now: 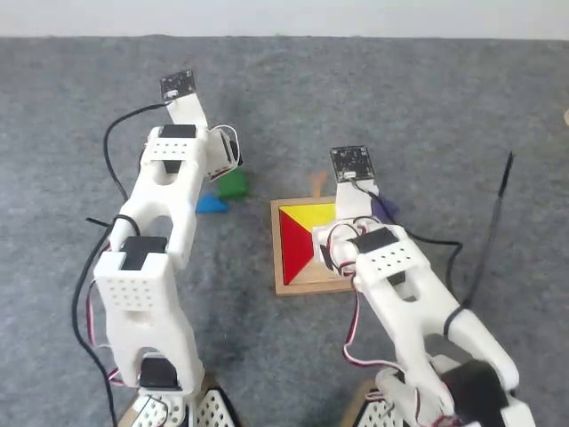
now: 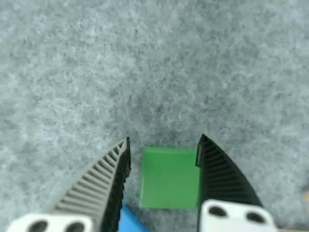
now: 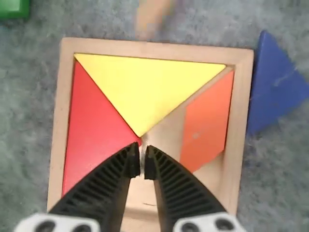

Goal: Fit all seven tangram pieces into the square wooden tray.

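The left gripper (image 2: 164, 141) was partly open, with one jaw on each side of the green square (image 2: 169, 178), which lay flat on the grey surface (image 2: 145, 58). The square looked small, light, hard and smooth, so it might slip. Its two straight sides seemed best to pinch. The right gripper (image 3: 142, 154) was closed and empty over the wooden tray (image 3: 145, 46).

Soft, even light from above covers the grey carpet (image 1: 400, 98). The arms (image 1: 169, 205) cast only faint, diffuse shadows on it near their bases. The yellow triangle (image 3: 145, 87) looks bright, slightly washed out; the green piece (image 2: 169, 179) is evenly lit.
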